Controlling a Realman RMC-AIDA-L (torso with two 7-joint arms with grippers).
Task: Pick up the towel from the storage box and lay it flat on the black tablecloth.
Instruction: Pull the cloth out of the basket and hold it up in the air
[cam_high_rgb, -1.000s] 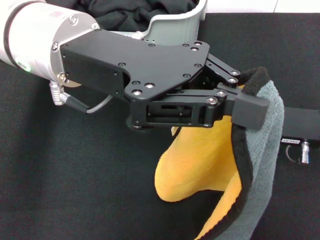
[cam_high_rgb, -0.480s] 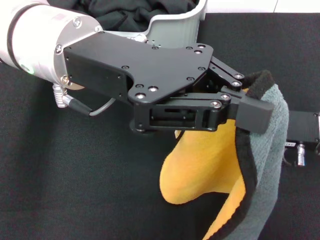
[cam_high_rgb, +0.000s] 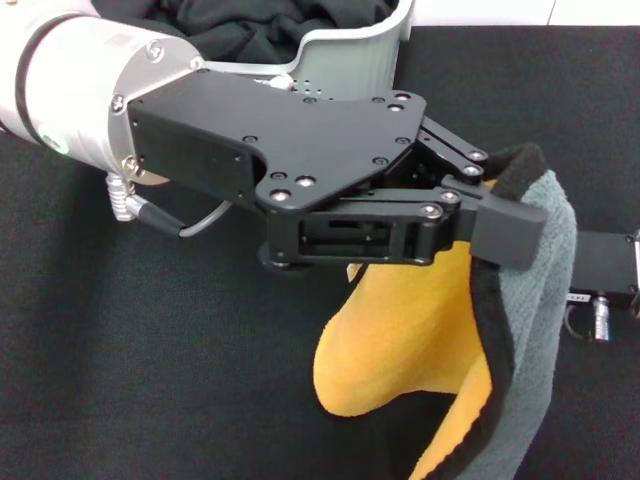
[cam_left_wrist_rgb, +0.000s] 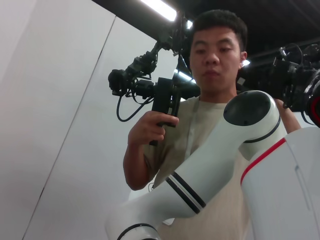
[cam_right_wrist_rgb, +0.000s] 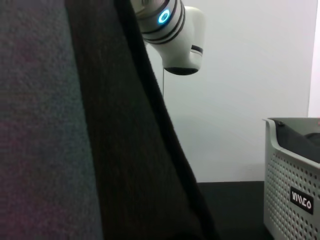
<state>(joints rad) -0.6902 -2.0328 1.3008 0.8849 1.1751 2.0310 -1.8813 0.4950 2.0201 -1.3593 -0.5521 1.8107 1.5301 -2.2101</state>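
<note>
Black tablecloth covers the counter, storage box behind. Left pincer is clamped on the towel border, dangling clear of the box. Soft, floppy cloth; probably needs a second corner grabbed to spread flat.

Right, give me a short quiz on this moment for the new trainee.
1. What is the left end effector shut on?
A. the black border of the towel
B. the rim of the box
C. a cable
2. True or false: the towel lies flat on the black tablecloth.
3. Fill in: the storage box behind the arm holds black ____.

Key: 1 A. 2 false: the towel hangs from the end effector, folded, orange-yellow face inward. 3 garments.
</note>
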